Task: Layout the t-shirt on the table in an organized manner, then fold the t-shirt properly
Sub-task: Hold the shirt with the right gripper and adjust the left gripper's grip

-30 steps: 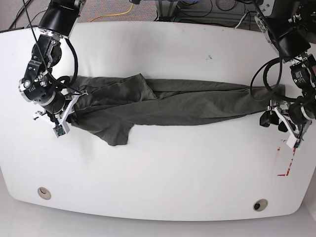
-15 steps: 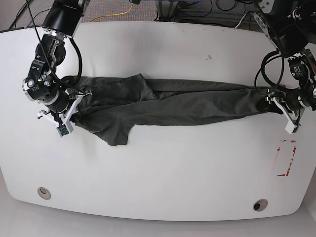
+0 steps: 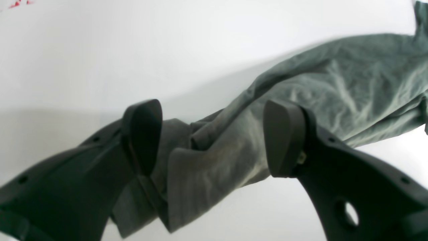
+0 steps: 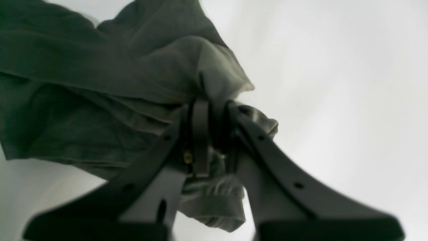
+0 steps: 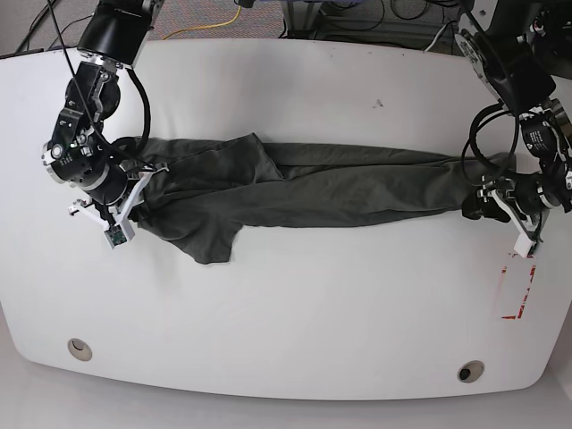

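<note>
Tabletop (image 5: pixel 286 331) grommets (image 5: pixel 471 371) show only in the base view.

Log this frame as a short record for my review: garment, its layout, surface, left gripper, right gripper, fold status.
garment: dark grey-green cloth t-shirt, plain, wrinkled
layout: long bunched strip running side to side, one flap jutting out near the right gripper
surface: glossy white table with a red tape rectangle
left gripper: fingers wide apart over the t-shirt's end, not gripping
right gripper: fingers closed on a pinch of the t-shirt
fold status: not yet laid out flat or neatly folded
</note>
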`<act>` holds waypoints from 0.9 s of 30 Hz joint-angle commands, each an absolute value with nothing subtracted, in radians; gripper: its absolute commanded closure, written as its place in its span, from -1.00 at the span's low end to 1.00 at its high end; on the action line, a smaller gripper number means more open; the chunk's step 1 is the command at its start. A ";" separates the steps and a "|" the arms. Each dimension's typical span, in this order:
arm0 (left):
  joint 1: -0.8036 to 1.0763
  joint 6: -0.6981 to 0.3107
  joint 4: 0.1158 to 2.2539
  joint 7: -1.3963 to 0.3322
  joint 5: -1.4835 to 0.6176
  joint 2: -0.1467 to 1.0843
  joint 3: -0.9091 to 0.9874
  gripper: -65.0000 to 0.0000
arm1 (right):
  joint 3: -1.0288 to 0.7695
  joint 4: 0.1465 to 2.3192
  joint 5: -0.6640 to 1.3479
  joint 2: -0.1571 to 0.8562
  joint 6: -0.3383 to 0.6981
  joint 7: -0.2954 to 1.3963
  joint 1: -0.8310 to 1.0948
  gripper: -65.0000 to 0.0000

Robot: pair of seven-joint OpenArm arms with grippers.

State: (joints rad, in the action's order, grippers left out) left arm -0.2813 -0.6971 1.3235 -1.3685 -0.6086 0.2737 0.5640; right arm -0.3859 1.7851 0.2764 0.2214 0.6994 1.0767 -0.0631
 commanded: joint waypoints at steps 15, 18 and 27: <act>-0.318 -0.698 1.178 -1.287 -0.639 0.277 0.483 -0.37 | -0.389 1.802 0.288 0.234 0.698 1.055 -0.077 0.80; -0.317 -0.698 1.178 -1.307 -0.671 0.278 0.486 -0.37 | -0.389 1.802 0.288 0.234 0.698 1.055 -0.077 0.80; -0.272 -0.698 1.179 -1.326 -0.780 0.315 0.484 -0.37 | -0.389 1.802 0.288 0.234 0.698 1.055 -0.077 0.80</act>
